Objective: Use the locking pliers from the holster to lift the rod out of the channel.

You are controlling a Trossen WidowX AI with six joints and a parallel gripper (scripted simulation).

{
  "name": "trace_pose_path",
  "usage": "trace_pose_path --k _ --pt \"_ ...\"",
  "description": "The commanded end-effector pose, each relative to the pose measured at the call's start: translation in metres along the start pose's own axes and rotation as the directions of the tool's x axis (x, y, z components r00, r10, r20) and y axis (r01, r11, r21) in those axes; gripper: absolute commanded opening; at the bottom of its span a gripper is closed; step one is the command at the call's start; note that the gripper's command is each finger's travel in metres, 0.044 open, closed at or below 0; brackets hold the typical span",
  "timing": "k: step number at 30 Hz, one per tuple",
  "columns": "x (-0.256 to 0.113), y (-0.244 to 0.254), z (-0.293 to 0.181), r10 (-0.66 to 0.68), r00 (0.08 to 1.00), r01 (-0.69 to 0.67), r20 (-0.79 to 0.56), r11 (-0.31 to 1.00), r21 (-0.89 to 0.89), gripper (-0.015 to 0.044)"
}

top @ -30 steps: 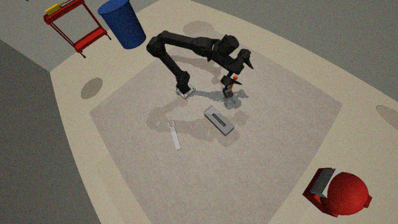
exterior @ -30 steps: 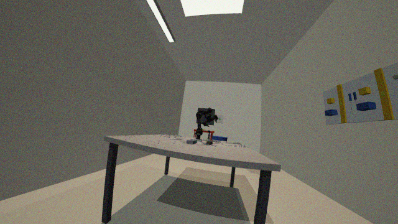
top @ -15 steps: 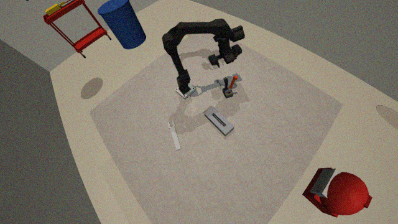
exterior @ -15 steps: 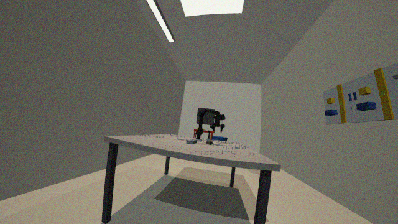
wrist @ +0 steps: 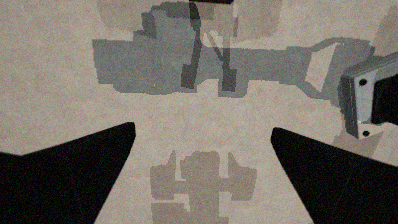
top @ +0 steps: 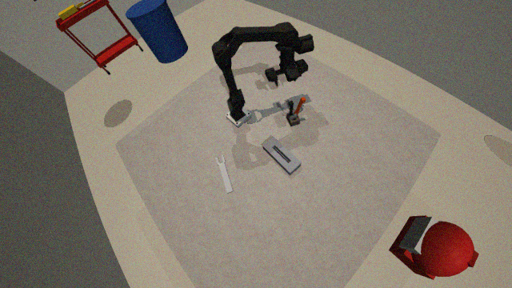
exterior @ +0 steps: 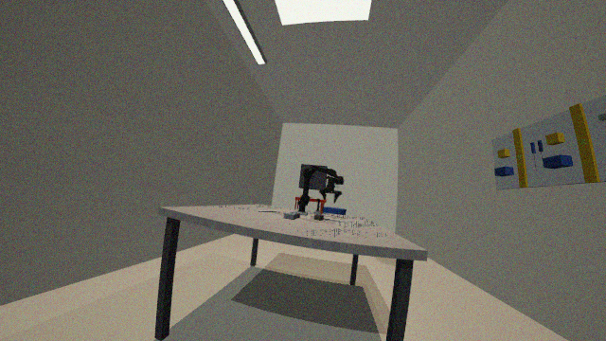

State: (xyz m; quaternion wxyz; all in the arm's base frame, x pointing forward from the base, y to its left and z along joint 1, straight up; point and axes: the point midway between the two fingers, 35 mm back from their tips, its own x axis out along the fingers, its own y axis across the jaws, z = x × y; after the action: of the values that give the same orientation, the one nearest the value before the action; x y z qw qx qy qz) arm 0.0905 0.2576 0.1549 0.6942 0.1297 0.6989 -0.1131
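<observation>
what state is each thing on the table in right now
claw: open, nothing between its fingers, raised above the table
locking pliers: standing in the holster, handles apart
holster: upright on the table
channel block: lying flat, slot facing up
rod: too small to tell from the slot
fork-ended flat bar: lying flat

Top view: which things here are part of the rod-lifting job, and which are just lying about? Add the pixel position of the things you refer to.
Part of the job:
- locking pliers (top: 300, 106), orange handle up
- holster (top: 294, 120) holding them
- grey channel block (top: 291, 165)
- the arm's open fingers (top: 285, 78)

Just lying about:
- flat open-ended wrench (top: 226, 176)
- red cart (top: 82, 14)
- blue bin (top: 160, 36)
- large red ball-shaped object (top: 448, 249)
</observation>
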Motion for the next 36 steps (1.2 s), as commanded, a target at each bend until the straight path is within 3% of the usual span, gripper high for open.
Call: trace_pose_path --k 1,17,36 --pt "-0.001 0.0 0.022 0.001 1.0 -0.001 0.007 1.0 0.007 0.044" --pt "0.006 0.0 0.088 0.001 1.0 -0.001 0.012 1.0 0.007 0.044" --pt "0.006 -0.001 0.132 0.001 1.0 -0.001 0.016 1.0 0.007 0.044"
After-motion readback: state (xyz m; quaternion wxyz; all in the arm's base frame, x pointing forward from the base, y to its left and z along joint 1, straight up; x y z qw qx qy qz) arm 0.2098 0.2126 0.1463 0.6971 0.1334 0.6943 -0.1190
